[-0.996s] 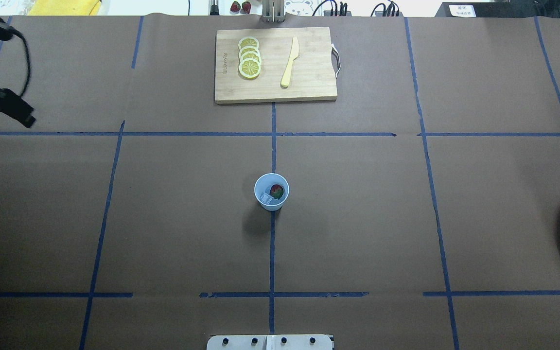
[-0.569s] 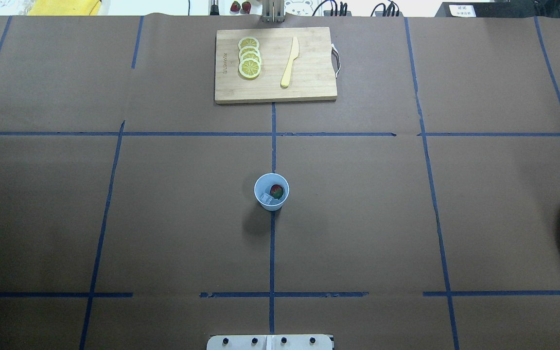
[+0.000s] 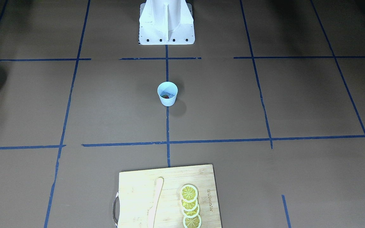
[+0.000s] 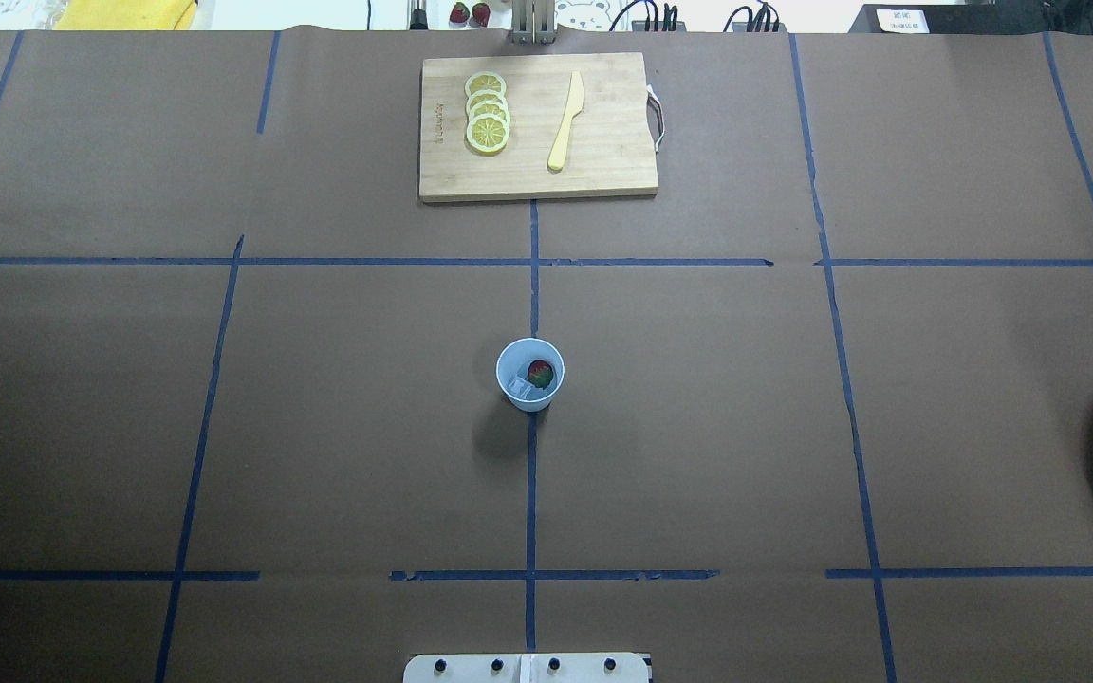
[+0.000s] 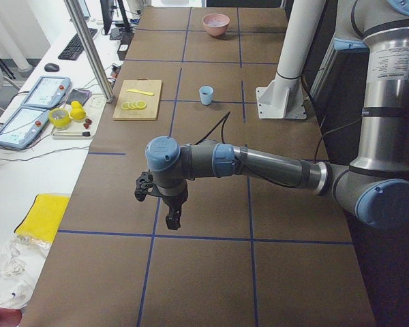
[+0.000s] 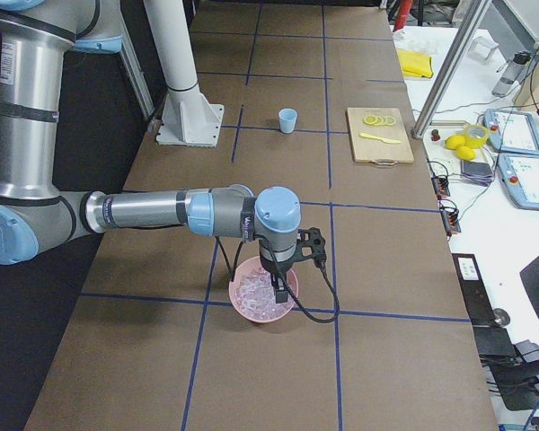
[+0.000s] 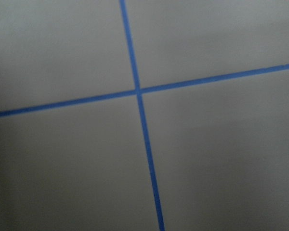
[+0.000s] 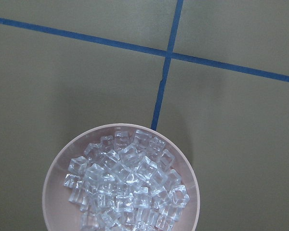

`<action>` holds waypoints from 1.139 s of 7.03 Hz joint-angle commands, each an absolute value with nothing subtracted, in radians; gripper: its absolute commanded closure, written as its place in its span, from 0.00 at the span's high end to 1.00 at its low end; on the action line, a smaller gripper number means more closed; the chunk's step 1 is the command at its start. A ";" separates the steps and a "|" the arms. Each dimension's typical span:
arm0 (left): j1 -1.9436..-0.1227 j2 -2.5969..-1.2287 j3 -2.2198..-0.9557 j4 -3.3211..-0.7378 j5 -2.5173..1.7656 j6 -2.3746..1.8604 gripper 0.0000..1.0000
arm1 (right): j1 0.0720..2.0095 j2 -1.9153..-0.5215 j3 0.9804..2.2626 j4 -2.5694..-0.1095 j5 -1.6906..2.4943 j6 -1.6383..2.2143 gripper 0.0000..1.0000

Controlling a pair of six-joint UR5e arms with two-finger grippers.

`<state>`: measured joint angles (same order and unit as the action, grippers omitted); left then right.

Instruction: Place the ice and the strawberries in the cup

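Note:
The pale-blue cup [image 4: 529, 396] stands at the table's middle; it also shows in the front view [image 3: 167, 98]. Inside it lie one red strawberry [image 4: 538, 372] and a clear ice cube [image 4: 518, 386]. More ice [image 8: 125, 187] fills the pink bowl [image 8: 55, 168] at the robot's right end. My right gripper [image 6: 278, 294] hangs just over that bowl [image 6: 240, 303]; I cannot tell if it is open. My left gripper [image 5: 172, 221] hangs over bare table at the left end, far from the cup [image 5: 205, 95]; I cannot tell its state. No fingers show in either wrist view.
A wooden cutting board [image 4: 603, 161] with lemon slices [image 4: 488, 114] and a yellow knife [image 4: 565, 123] lies at the far middle. Two more strawberries [image 4: 469, 12] sit beyond the table's far edge. The robot's white base [image 3: 166, 22] stands at the near edge.
My left arm, seen at the overhead view's upper left one second ago, has moved out of that view. The cup and its contents have not moved.

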<state>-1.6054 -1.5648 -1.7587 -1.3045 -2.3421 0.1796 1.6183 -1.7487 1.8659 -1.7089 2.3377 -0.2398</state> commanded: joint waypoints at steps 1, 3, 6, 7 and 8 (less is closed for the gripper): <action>-1.608 -1.555 -1.738 -1.304 -2.333 0.163 1.00 | 1.618 -1.747 1.865 -1.709 2.338 -0.239 0.99; -1.608 -1.537 -1.741 -1.302 -2.332 0.166 1.00 | 1.618 -1.747 1.865 -1.709 2.338 -0.239 0.99; -1.608 -1.519 -1.756 -1.302 -2.333 0.166 1.00 | 1.618 -1.743 1.868 -1.707 2.338 -0.202 0.99; -1.608 -1.519 -1.759 -1.302 -2.333 0.166 1.00 | 1.618 -1.743 1.868 -1.707 2.339 -0.202 0.99; -1.608 -1.517 -1.758 -1.302 -2.333 0.166 1.00 | 1.618 -1.743 1.867 -1.707 2.339 -0.202 1.00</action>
